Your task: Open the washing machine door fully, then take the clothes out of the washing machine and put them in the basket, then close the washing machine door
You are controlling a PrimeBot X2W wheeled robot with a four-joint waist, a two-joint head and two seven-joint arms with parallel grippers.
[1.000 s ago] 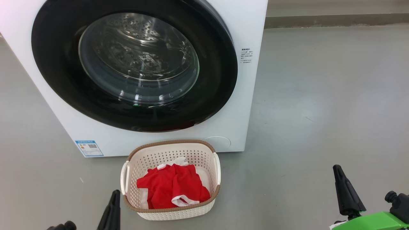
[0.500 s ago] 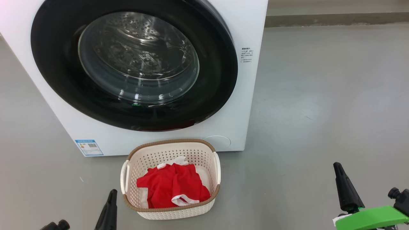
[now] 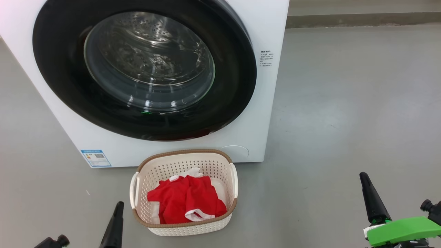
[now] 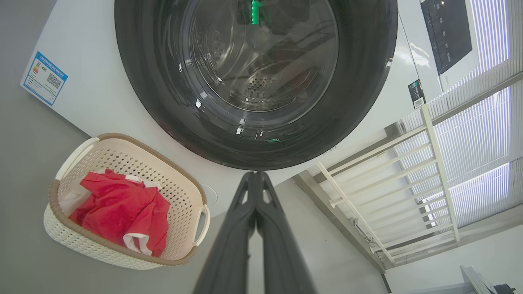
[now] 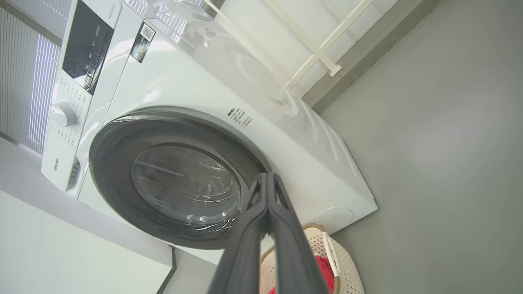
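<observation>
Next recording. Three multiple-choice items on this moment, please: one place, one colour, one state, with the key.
1. Where do the clothes lie? A) in the drum B) in the basket C) on the floor
2. What colour is the basket's rim? A) blue B) black C) brown
3. How is the washing machine door? A) swung wide open B) closed against the front C) taken off

Key:
1 B, the red clothes sit inside the basket's walls.
2 C, a brown woven-look band runs round its top.
3 B, its black rim lies flush on the washing machine in the head and right wrist views.
</observation>
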